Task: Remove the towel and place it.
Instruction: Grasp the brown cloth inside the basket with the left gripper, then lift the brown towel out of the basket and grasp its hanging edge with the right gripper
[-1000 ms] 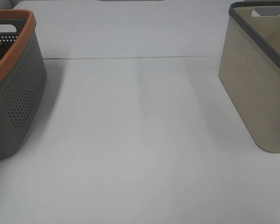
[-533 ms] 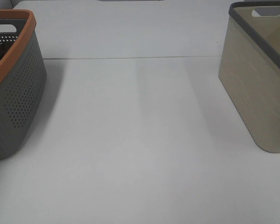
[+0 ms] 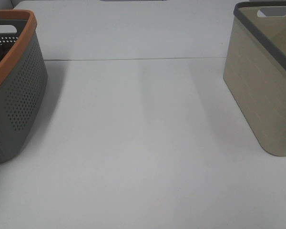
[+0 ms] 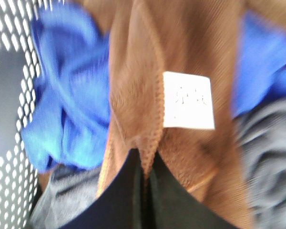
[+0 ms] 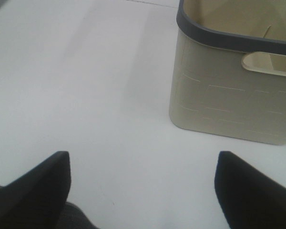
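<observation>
In the left wrist view the brown towel (image 4: 181, 62) with its white label (image 4: 188, 100) hangs inside the grey perforated basket (image 4: 9, 119). My left gripper (image 4: 145, 167) is shut on a fold of the towel, its black fingers (image 4: 124, 195) pressed together. In the right wrist view my right gripper (image 5: 143, 181) is open and empty above the white table, near the beige basket (image 5: 229, 105). Neither gripper shows in the exterior high view, nor does the towel.
A blue cloth (image 4: 71, 95) and grey cloths (image 4: 271, 157) lie around the towel in the basket. The grey basket with orange rim (image 3: 14, 86) stands at the table's left, the beige basket with dark rim (image 3: 267, 86) at the right. A table seam (image 3: 133, 59) runs across the back.
</observation>
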### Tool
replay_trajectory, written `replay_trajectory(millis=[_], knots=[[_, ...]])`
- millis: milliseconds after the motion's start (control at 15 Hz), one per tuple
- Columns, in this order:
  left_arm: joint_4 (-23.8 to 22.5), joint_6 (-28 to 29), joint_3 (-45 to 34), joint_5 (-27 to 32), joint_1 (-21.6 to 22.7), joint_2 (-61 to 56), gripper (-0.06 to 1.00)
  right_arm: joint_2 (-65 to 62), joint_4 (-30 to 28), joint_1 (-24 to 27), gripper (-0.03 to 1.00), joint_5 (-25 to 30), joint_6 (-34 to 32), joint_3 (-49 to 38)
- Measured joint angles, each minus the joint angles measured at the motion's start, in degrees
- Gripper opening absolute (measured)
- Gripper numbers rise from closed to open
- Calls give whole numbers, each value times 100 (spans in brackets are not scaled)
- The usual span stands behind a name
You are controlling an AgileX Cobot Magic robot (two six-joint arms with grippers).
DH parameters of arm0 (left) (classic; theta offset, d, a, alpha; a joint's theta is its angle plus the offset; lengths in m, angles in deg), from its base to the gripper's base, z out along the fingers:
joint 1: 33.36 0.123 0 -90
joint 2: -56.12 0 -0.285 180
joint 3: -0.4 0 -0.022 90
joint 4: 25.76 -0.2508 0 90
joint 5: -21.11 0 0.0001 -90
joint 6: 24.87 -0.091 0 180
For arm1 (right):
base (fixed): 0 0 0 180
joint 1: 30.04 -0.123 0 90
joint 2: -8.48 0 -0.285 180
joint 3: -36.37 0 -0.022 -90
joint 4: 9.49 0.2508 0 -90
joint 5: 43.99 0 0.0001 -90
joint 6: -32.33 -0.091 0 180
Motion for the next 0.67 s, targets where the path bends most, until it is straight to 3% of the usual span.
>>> replay_trajectory(millis=[200, 667], knots=[[327, 223, 573, 11, -17, -126, 0, 0, 0, 0, 79, 0, 0, 0], [361, 269, 1392, 46, -630, -877, 0, 0, 0, 0, 79, 0, 0, 0]])
